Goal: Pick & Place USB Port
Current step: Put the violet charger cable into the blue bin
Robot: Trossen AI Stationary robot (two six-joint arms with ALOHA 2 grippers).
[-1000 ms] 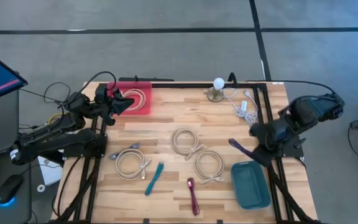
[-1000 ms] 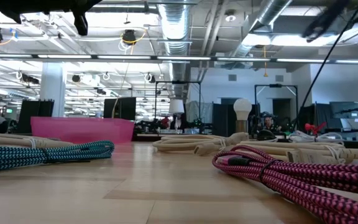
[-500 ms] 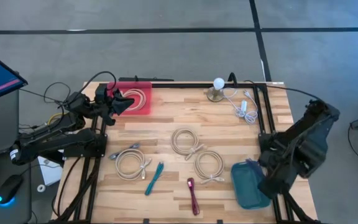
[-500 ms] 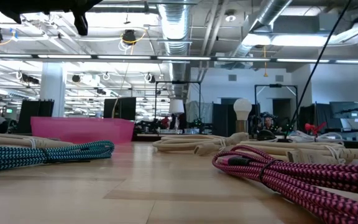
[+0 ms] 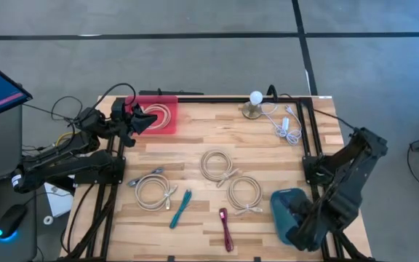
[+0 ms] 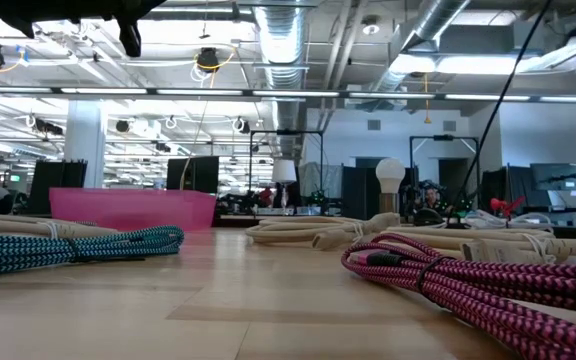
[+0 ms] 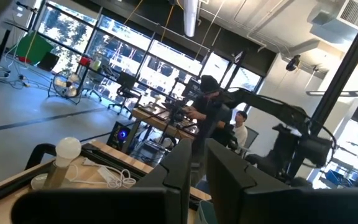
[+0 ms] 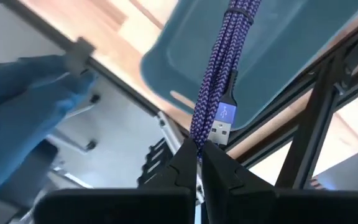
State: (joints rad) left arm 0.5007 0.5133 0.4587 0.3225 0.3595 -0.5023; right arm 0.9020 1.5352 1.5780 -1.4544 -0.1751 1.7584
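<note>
A purple braided USB cable [image 8: 225, 74] was held pinched between the closed fingers of the right gripper [image 8: 196, 163], its bundle hanging over the teal tray [image 8: 278, 43] with one silver plug showing just beside the fingertips. In the high view the right gripper [image 5: 302, 231] was seen low over the teal tray [image 5: 281, 200] at the table's near right corner. The table [image 5: 195, 142] was a pale wooden plank top in a black frame, set on a grey floor crossed by dark lines; beyond it, an open workshop with ceiling ducts, strip lights, desks and monitors was seen, and a seated person was visible at the far left of the low view. The left gripper [image 5: 138, 121] was held at the far left corner, just beside a pink tray [image 5: 167, 103] holding a coiled beige cable [image 5: 162, 115]; its fingers [image 7: 225, 180] were nearly closed, and nothing could be seen held. Three beige coils [image 5: 217, 165] were spread over the middle, with a teal braided cable [image 5: 180, 208] and a pink braided cable [image 5: 225, 228] near the front edge. A round white bulb on a stand [image 5: 255, 100] and a white cord [image 5: 284, 122] were placed at the far edge.
</note>
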